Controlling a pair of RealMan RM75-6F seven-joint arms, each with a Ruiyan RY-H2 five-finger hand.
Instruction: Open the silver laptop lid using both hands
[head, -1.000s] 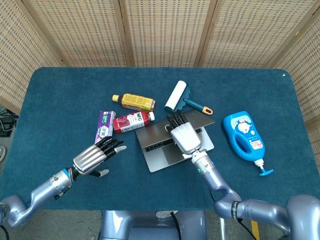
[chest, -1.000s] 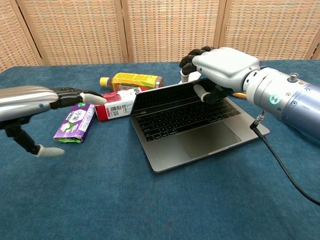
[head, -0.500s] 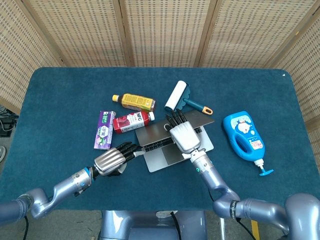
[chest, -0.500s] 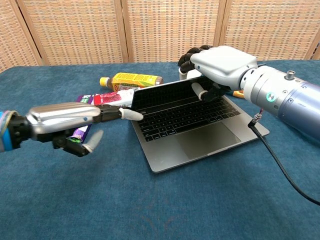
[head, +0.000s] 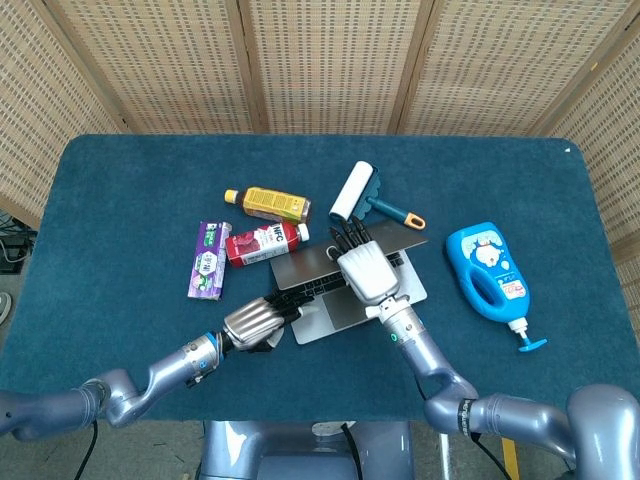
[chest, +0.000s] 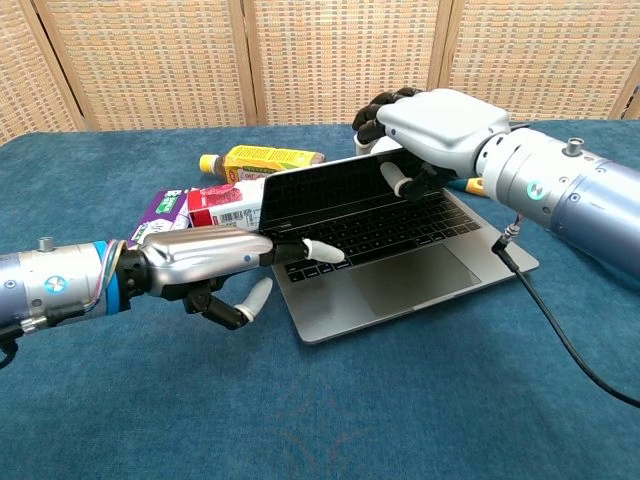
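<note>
The silver laptop (head: 335, 314) lies in the middle of the blue table, its lid (chest: 320, 195) raised partway with the dark screen facing me. My right hand (head: 365, 270) (chest: 435, 125) grips the lid's top edge, fingers curled over the back and thumb on the screen side. Reaching in from the left, my left hand (head: 255, 322) (chest: 215, 262) stretches its fingers (chest: 320, 250) over the left part of the keyboard and holds nothing. Whether those fingers press on the base cannot be told.
Left of the laptop lie a yellow bottle (head: 268, 203), a red bottle (head: 265, 242) and a purple pack (head: 207, 260). A lint roller (head: 355, 192) lies behind the lid, and a blue pump bottle (head: 490, 270) sits to the right. A black cable (chest: 560, 330) hangs from my right wrist.
My left hand has swept right from beside the purple pack onto the laptop's left side. The right hand has tilted the lid up a little more.
</note>
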